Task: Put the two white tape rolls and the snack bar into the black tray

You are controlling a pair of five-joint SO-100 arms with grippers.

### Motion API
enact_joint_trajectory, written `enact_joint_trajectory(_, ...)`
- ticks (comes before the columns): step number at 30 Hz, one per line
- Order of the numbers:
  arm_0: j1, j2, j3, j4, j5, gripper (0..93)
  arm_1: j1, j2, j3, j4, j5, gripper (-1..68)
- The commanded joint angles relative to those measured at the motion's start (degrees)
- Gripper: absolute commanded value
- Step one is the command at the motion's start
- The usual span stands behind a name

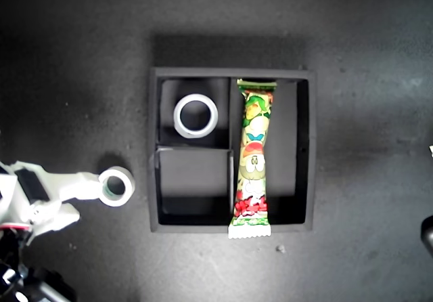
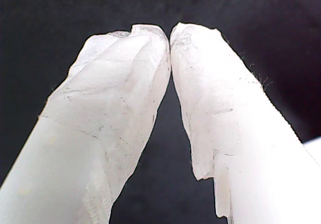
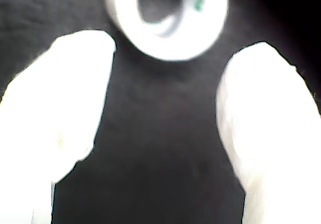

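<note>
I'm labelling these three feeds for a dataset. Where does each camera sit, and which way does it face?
Exterior view: overhead, facing straight down on the black tray; an arm at its lower left.
First wrist view: on my first gripper, its tips together over dark surface.
Second wrist view: on my second gripper, open, facing the greenish tape roll, shared with the exterior view.

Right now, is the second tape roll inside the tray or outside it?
Outside. The smaller roll lies on the dark surface beside the tray, at the exterior view's left, ahead of my second pincer, which is open.

Snack bar (image 1: pixel 253 160) wrapper glossy; black tray (image 1: pixel 304 153) matt; table surface (image 1: pixel 81 58) dark, rough-grained; fingers (image 2: pixel 115 113) translucent white plastic.
</note>
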Motion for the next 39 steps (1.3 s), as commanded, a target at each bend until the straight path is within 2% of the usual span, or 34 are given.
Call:
enact_joint_trajectory(1, 2.8, -3.5, -0.4, -3.0, -1.2, 15.6, -1.8, 8.0, 9.0, -4.2, 4.3, -0.1)
enact_joint_trajectory(6, 4.4, -9.3, 1.5, -7.3, -3.1, 15.8, -3.9, 9.3, 18.5, -11.2, 6.9, -0.1)
enact_joint_trajectory(12, 2.6, -15.0, 4.7, -14.2, -3.6, 16.2, -4.7, 17.0, 31.3, -21.1, 10.5, -0.1)
enact_joint_trajectory(21, 0.3, -22.5, 0.6, -14.6, -0.9, 16.6, -5.2, 22.1, 44.2, -33.2, 12.6, -0.1)
enact_joint_trajectory(32, -1.9, -27.9, -3.6, -14.9, 0.9, 16.3, -7.8, 22.1, 51.2, -40.3, 15.0, -0.1)
enact_joint_trajectory(35, -2.5, -31.7, -5.9, -14.1, 0.6, 13.4, -8.1, 22.1, 53.7, -43.0, 16.1, -0.1)
enact_joint_trajectory(39, -3.7, -38.0, -10.2, -11.5, -0.1, 8.4, -6.9, 22.1, 59.9, -51.8, 16.5, -0.1)
